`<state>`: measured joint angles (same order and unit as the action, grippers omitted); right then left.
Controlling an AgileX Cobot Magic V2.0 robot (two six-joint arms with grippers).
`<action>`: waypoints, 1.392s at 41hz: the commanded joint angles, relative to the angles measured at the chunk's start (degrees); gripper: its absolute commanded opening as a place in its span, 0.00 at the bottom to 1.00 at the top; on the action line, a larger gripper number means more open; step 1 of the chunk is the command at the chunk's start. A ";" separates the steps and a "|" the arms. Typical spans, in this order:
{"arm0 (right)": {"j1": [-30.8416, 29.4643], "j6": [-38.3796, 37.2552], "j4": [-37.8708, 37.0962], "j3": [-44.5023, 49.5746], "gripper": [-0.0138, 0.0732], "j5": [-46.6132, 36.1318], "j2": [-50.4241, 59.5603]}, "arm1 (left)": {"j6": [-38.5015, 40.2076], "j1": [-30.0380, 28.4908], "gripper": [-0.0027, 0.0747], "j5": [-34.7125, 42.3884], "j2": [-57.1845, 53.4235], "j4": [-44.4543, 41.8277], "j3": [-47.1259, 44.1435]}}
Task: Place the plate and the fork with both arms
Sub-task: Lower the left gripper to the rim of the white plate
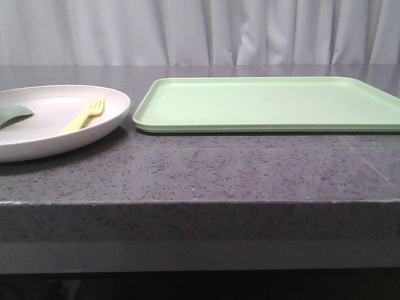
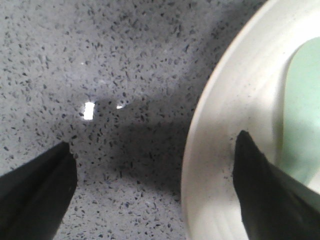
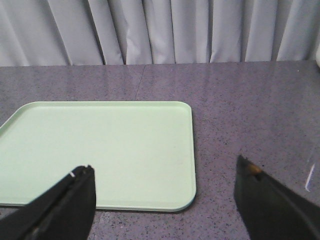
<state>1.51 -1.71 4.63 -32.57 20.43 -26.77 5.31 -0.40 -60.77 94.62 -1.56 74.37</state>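
Nearest edge: the dark speckled worktop (image 1: 200,181) runs across the front view, bare in front of both things.
Left hand: the left hand (image 2: 152,175) is released, jaws spread wide; one finger hangs over bare stone, the other over the plate's rim, so the rim sits between them.
Right hand: the right hand (image 3: 165,195) is released too, holding nothing, hovering over the near corner of the tray with one finger above the tray and one above the stone.
Plate: the plate (image 1: 37,140) rests on the worktop at the left, just beside the tray but apart from it.
Fork: the fork (image 1: 83,115) lies inside the plate, tines pointing away, near its right rim.
Grey-green piece: the small curved piece (image 1: 12,114) also lies in the plate, left of the fork.
Tray: the light-green tray (image 1: 269,103) sits flat further back and right, with nothing on it.
Curtain: a pale curtain (image 1: 200,31) closes the far side.
Step in hand: by my judgement, taking hold of the plate rim; the left hand should settle so the rim is seated deep between the fingers before closing, then lift level so the fork does not slide.
Count: one plate, one fork, one tray, one grey-green piece, two hands.
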 commanded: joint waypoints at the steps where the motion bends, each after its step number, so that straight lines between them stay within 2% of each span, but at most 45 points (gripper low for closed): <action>1: -0.16 0.57 -0.01 -1.92 0.84 -4.94 -0.64 | 0.58 -0.14 0.78 1.79 -2.21 0.29 1.84; 7: -0.16 0.57 -0.01 -1.92 0.84 -4.72 -0.64 | 0.58 -0.14 0.74 2.78 -2.21 0.29 1.84; 41: -0.16 0.57 -0.01 -1.92 0.84 -4.72 -0.64 | 0.58 -0.14 0.73 1.13 -0.29 0.77 1.64; 46: -0.16 0.57 -0.01 -1.92 0.84 -4.72 -0.64 | 0.58 -0.14 0.62 0.92 -0.29 0.77 1.64; 54: -0.16 0.57 -0.01 -1.92 0.84 -4.72 -0.64 | 0.58 -0.14 0.30 0.36 -0.29 0.77 1.64; 57: -0.16 0.57 -0.01 -1.92 0.84 -4.72 -0.64 | 0.58 -0.14 0.21 0.27 -0.29 0.80 1.64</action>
<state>1.51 -1.71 4.63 -32.57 20.43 -26.77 5.31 -0.45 -60.06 95.98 0.42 74.73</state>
